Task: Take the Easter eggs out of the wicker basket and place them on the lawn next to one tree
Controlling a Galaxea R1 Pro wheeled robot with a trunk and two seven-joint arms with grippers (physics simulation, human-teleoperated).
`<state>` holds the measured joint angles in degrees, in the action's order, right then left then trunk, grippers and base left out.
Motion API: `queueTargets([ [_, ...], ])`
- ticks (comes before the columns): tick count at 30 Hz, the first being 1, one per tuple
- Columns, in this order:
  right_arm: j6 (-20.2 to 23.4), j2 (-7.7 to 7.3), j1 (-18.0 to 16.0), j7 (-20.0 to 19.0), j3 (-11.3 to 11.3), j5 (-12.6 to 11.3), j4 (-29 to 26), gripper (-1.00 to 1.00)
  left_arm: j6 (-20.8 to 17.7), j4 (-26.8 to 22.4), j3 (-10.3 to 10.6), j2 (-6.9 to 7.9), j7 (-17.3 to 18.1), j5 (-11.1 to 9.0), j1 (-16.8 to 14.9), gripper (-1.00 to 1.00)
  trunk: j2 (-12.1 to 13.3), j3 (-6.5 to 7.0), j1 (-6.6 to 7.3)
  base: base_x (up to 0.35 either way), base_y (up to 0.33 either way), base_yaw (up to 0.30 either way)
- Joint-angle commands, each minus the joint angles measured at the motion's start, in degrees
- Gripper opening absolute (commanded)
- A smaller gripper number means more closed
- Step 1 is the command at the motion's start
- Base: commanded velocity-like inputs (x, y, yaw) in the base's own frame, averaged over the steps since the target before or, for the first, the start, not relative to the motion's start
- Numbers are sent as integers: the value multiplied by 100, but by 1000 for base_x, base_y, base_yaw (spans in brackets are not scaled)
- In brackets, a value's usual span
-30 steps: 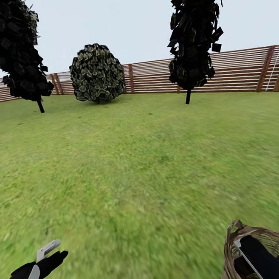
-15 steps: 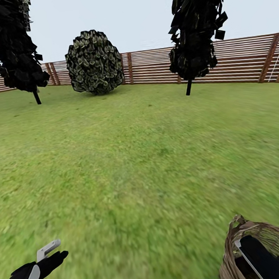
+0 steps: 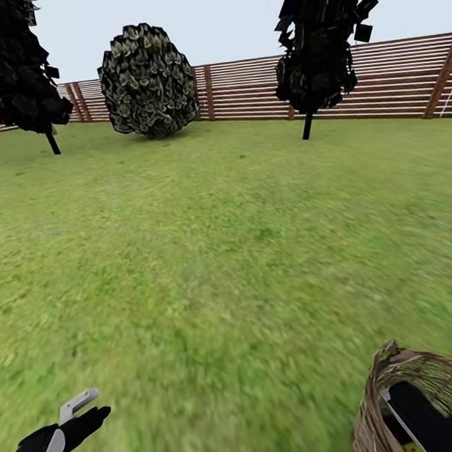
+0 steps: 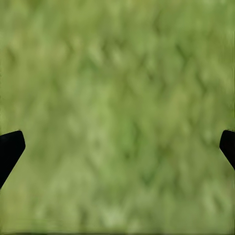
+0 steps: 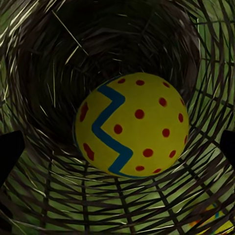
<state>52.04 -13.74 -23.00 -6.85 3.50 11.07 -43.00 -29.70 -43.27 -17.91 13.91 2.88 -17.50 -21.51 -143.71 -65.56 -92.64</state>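
Note:
The wicker basket (image 3: 377,405) stands on the lawn (image 3: 229,253) at the lower right of the head view, with my right arm reaching down into it. In the right wrist view an Easter egg (image 5: 132,125), yellow with red dots and a blue zigzag, lies at the bottom of the basket (image 5: 58,58). My right gripper (image 5: 117,147) is open just above it, one fingertip on each side. A sliver of a second egg (image 5: 219,227) shows through the weave. My left gripper (image 3: 78,409) hangs open over bare grass (image 4: 117,98). Two trees are in view.
Two dark narrow cypresses (image 3: 10,67) (image 3: 322,37) and a round leafy bush (image 3: 146,80) stand at the far end of the lawn. A brown slatted fence (image 3: 254,88) runs behind them. Wide grass lies between me and them.
The camera has moved: the fence, bush and cypresses now sit higher in the picture, the basket rim slightly higher. Both arms keep their place in the view.

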Motion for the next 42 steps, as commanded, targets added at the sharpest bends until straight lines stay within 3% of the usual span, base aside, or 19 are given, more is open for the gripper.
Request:
queueTargets([
  [1,26,-6,-2,-54,19,56,-7,100,-36,-6,-19,-2,24,-8,-3,100,-4,-28,-1,0,0,0],
  [9,31,-6,-2,-65,16,46,-7,100,-34,-6,-19,-11,26,-8,-3,100,-14,-190,-22,0,0,-158],
  [27,31,-14,-2,-54,11,35,-7,100,-27,-4,-16,-11,28,-17,-3,100,-14,-189,-22,2,0,-8],
  [42,26,-14,-2,-54,12,35,-7,100,-18,3,13,-62,28,-8,-3,100,-14,-189,-22,116,-99,0],
])
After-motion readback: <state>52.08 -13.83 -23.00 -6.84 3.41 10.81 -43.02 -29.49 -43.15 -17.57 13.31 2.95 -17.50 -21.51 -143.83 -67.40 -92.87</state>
